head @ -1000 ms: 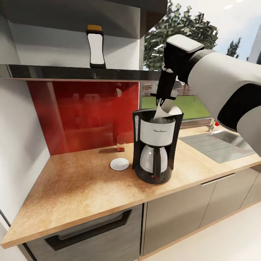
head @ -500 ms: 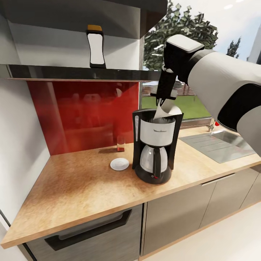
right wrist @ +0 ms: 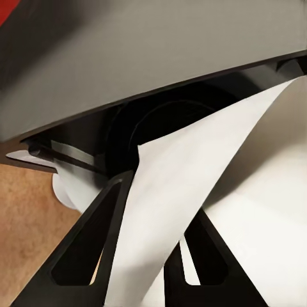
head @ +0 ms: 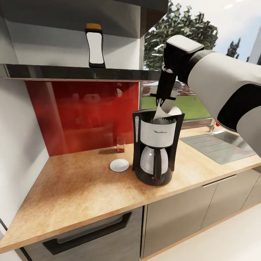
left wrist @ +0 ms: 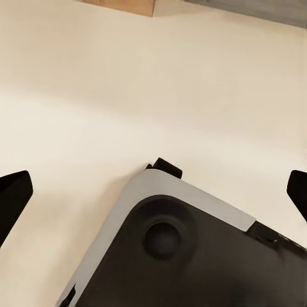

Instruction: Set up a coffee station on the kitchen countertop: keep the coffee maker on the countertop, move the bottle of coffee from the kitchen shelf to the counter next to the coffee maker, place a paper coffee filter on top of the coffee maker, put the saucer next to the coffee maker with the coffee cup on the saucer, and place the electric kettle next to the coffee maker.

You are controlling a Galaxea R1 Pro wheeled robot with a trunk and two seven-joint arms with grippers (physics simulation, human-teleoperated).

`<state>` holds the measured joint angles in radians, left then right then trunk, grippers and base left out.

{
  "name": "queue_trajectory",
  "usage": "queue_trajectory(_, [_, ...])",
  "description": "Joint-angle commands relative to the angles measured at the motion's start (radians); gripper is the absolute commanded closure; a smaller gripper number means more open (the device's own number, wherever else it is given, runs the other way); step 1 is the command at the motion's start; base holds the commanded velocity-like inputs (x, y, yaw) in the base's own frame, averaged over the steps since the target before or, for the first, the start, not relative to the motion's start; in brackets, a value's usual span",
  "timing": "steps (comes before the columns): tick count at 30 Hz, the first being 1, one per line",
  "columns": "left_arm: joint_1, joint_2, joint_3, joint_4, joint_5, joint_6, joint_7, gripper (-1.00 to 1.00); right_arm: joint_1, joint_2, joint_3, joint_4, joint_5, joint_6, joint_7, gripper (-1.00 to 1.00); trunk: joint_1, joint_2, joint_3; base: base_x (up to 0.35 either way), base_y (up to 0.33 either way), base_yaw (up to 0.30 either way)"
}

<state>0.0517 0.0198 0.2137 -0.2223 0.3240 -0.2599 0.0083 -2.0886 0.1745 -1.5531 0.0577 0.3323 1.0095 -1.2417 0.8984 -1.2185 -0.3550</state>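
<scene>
The black and white coffee maker stands on the wooden countertop. My right gripper hangs just above its open top, shut on a white paper coffee filter whose lower part dips into the basket. In the right wrist view the filter is pinched between the black fingers over the dark basket. A white saucer lies left of the coffee maker. The bottle of coffee stands on the shelf above. My left gripper is open over the floor, holding nothing.
A small glass with red contents stands by the red backsplash behind the saucer. A sink and drainboard lie to the right, under the window. The dark shelf edge overhangs the counter. The robot's base sits below the left gripper.
The head view has shifted slightly, so the camera moved. My right gripper still holds the filter at the coffee maker's top, with no visible move.
</scene>
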Motion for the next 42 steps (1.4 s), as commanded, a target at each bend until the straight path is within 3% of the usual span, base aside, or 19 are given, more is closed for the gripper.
queue_trajectory(1, [0.0,0.0,-0.005,-0.002,0.01,-0.001,0.001,-1.0,-0.001,0.0,-0.008,0.001,0.005,0.003,-0.007,1.0,0.0,-0.001,-0.001,0.032,0.0,0.0])
queue_trajectory(34, [0.0,0.0,-0.005,-0.002,0.01,-0.002,0.002,-1.0,-0.001,0.0,-0.007,0.001,0.005,0.003,-0.007,1.0,0.0,-0.001,-0.001,0.015,-0.003,0.0])
queue_trajectory(42, [0.0,0.0,-0.005,-0.002,0.01,-0.002,0.001,-1.0,0.0,0.0,-0.008,0.001,0.005,0.003,-0.007,1.0,0.019,-0.036,-0.017,0.0,0.0,0.0])
